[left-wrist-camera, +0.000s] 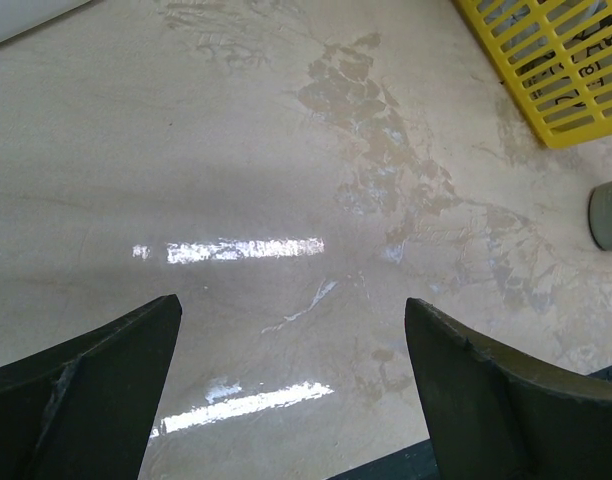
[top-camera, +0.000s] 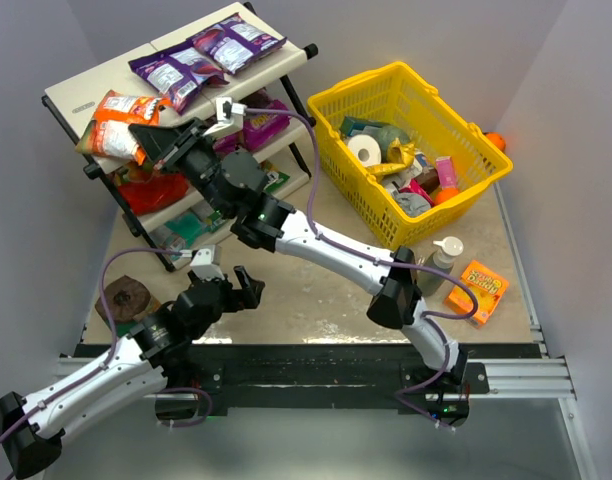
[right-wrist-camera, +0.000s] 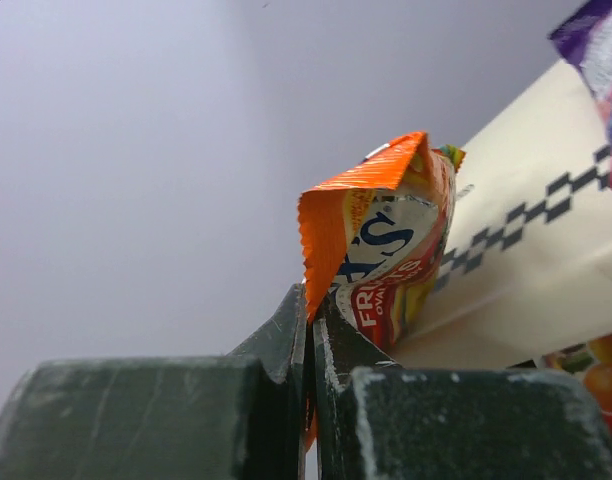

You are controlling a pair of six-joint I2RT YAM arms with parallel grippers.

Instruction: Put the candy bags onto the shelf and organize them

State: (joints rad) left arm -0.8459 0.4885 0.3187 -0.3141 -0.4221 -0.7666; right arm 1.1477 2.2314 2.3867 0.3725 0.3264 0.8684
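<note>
The shelf (top-camera: 96,85) stands at the back left, cream with black tubes. Two purple candy bags (top-camera: 201,55) lie on its top tier. My right gripper (top-camera: 146,138) is shut on an orange candy bag (top-camera: 118,122) at the top tier's left end; in the right wrist view the orange bag (right-wrist-camera: 386,240) sticks up from the closed fingers (right-wrist-camera: 286,330) beside the checkered shelf panel (right-wrist-camera: 526,250). A magenta bag (top-camera: 261,125) and a red bag (top-camera: 151,188) lie on the middle tier, a green bag (top-camera: 191,230) on the lowest. My left gripper (top-camera: 248,288) is open and empty over the bare table (left-wrist-camera: 286,200).
A yellow mesh basket (top-camera: 411,150) with assorted items stands at the back right; its corner shows in the left wrist view (left-wrist-camera: 556,60). A grey bottle (top-camera: 441,260) and an orange box (top-camera: 483,290) lie at the right. A brown round object (top-camera: 124,300) lies by the left arm.
</note>
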